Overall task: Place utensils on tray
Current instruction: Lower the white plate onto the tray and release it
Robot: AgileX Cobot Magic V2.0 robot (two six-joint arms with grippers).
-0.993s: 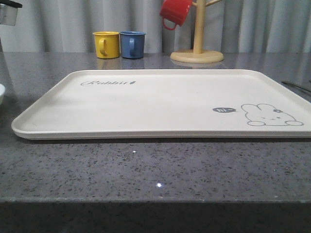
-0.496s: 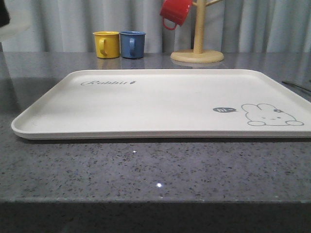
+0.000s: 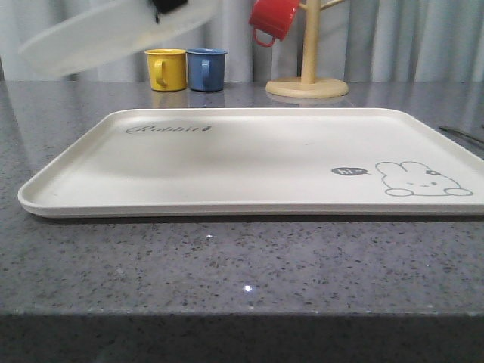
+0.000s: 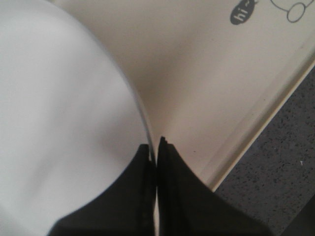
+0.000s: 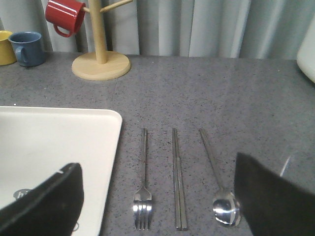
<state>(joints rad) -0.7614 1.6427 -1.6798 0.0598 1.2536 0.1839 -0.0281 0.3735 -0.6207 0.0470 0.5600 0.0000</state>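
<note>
1. Your left gripper point(image 4: 156, 147) sits at the bottom centre of the left wrist frame, its two black fingers point(image 4: 184, 196) pressed almost together on the rim of the shallow round white plate point(image 4: 59, 123). The plate's edge runs up from between the fingertips, so the gripper is clamped on it.
2. In the front frame that plate point(image 3: 113, 30) appears blurred and tilted in the upper left, held in the air above the far left part of the tray, with a dark piece of the gripper showing at its top edge.
3. Below the plate lies the large rectangular cream tray with rounded corners and a low raised rim point(image 3: 249, 206). It spans most of the middle of the front frame, with "Rabbit" script at its upper left and a grey rabbit drawing at its lower right. A soft shadow falls on its left half.
4. Your right gripper point(image 5: 157, 206) is spread wide, its black fingers point(image 5: 47, 206) in the lower corners of the right wrist frame, with nothing between them.
5. Between those fingers, on the grey speckled countertop point(image 5: 221, 88), three utensils lie side by side and apart: a shiny metal four-tined fork point(image 5: 143, 182) left of centre, a pair of straight metal chopsticks point(image 5: 178, 179) in the centre, and a shiny metal spoon point(image 5: 216, 179) right of centre. All lie just off the tray's edge.
6. At the upper left of the front frame stand a yellow mug point(image 3: 165, 69) and a blue mug point(image 3: 206, 69), touching or nearly so. A red mug point(image 3: 273, 18) hangs on a wooden mug tree point(image 3: 308, 72) at top centre.
</note>
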